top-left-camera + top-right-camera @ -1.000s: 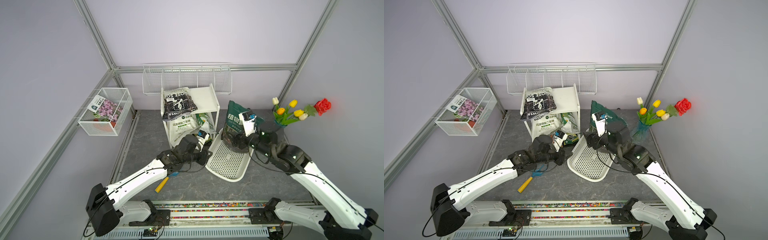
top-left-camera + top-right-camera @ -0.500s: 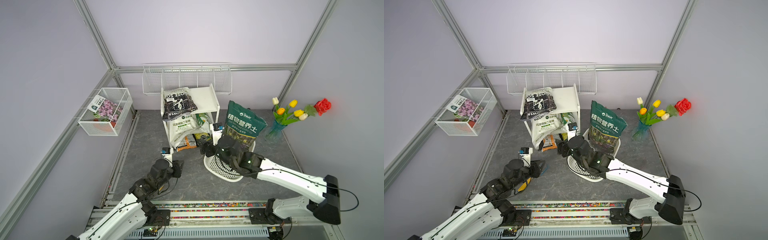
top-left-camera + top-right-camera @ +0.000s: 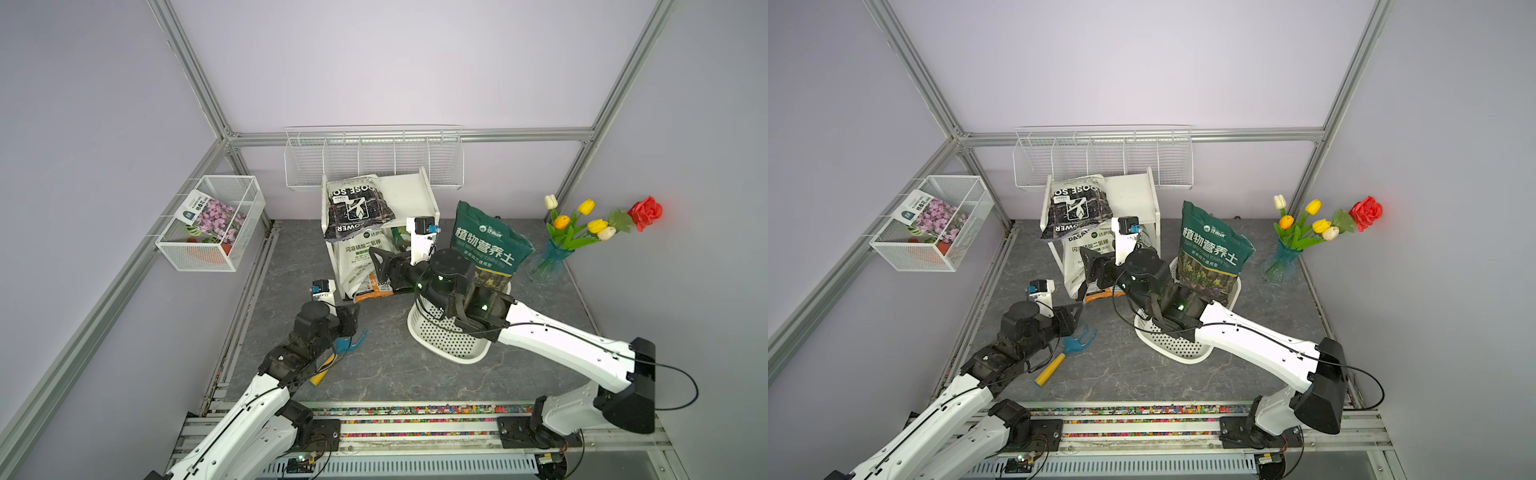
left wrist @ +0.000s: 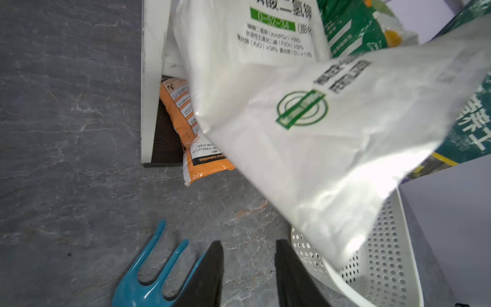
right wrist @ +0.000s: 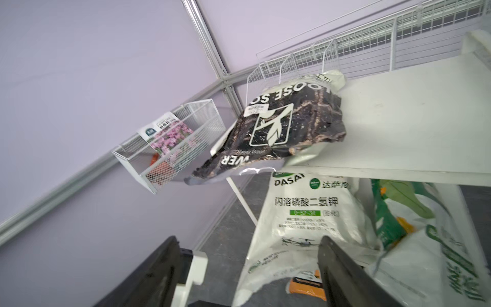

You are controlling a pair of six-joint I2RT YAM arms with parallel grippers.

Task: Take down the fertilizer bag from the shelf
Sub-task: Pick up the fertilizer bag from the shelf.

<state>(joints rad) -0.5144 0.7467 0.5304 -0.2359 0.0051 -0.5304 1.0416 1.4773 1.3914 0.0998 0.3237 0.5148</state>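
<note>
The white shelf [image 3: 409,195] [image 3: 1129,199] stands at the back. A white fertilizer bag [image 3: 361,257] [image 3: 1086,253] [image 5: 305,212] [image 4: 252,34] hangs out of its middle tier, its lower end down near the floor. My right gripper [image 3: 376,270] [image 3: 1091,270] [image 5: 248,247] is open right in front of that bag, and the bag's lower edge lies below the spread jaws. The bag's lower part has a green ring logo [image 4: 318,133] [image 5: 438,265]. My left gripper [image 3: 351,320] [image 3: 1075,311] [image 4: 248,245] is open low over the floor, holding nothing.
A black soil bag [image 3: 357,208] overhangs the top tier's front corner. An orange bag [image 3: 372,291] pokes out at the bottom. A green soil bag [image 3: 486,245] stands in the perforated basket [image 3: 449,340]. A blue rake [image 3: 1077,338] lies by my left gripper. A flower vase [image 3: 552,257] stands right.
My left gripper has pulled back from the shelf front to the floor by the rake. My right gripper has swung from the green soil bag over to the shelf's front.
</note>
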